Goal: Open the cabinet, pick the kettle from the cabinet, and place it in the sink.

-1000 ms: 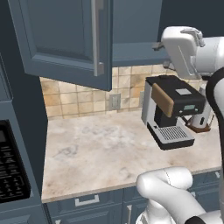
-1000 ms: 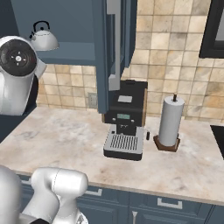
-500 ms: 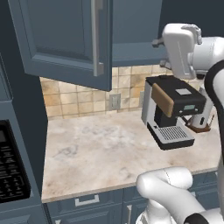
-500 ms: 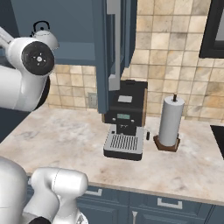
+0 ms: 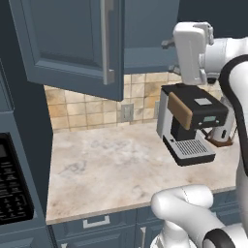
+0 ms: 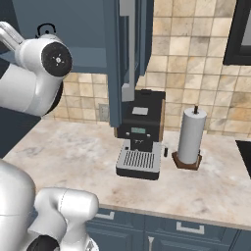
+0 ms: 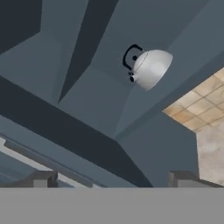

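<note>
One small rounded whitish-grey kettle (image 7: 150, 68) sits deep on the shelf of the open dark blue-grey wall cabinet (image 5: 77, 43), near its back wall. It lies ahead of the two-finger gripper (image 7: 111, 180) and off to one side, well apart (handle arching over its top). The jaws stand wide, empty. One black coffee machine (image 6: 141, 133) and one white paper towel roll (image 6: 190, 136) stand along the worktop's back edge.

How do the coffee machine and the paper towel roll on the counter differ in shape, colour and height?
The coffee machine is boxy and black with a silver drip tray; the paper towel roll is a slim white cylinder on a brown holder. The coffee machine is wider and rises slightly higher than the roll. Both stand upright, side by side on the counter by the tiled wall.
</note>
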Robot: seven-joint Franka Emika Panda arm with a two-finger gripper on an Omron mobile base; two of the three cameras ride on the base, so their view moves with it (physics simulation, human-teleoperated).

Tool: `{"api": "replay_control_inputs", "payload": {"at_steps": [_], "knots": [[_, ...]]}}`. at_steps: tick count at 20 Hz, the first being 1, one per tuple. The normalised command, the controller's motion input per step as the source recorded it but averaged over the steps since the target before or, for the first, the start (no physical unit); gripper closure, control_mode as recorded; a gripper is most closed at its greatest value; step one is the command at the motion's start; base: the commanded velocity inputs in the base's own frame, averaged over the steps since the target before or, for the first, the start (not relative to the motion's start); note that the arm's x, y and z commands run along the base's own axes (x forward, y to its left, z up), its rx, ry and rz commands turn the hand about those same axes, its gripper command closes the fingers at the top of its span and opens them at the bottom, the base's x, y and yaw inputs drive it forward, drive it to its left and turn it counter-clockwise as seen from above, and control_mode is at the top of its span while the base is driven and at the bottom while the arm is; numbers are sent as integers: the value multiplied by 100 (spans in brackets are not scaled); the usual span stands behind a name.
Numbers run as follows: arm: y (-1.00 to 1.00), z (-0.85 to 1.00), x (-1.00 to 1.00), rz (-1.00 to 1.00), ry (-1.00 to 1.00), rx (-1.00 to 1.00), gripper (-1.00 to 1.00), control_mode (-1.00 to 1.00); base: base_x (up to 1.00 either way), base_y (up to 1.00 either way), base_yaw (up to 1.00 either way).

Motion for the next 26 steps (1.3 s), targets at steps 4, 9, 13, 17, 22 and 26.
{"api": "replay_control_inputs", "payload": {"at_steps": [4, 9, 13, 17, 22, 26], "knots": [[32, 0, 24, 7, 3, 2, -100, -100, 0, 0, 0], [34, 0, 19, 7, 2, 1, -100, -100, 0, 0, 0], [26, 0, 19, 8, 6, 4, -100, -100, 0, 0, 0], [28, 0, 18, 7, 7, 4, -100, -100, 0, 0, 0], [30, 0, 17, 6, 7, 4, -100, -100, 0, 0, 0], [30, 0, 16, 6, 5, 3, -100, -100, 0, 0, 0]]}}
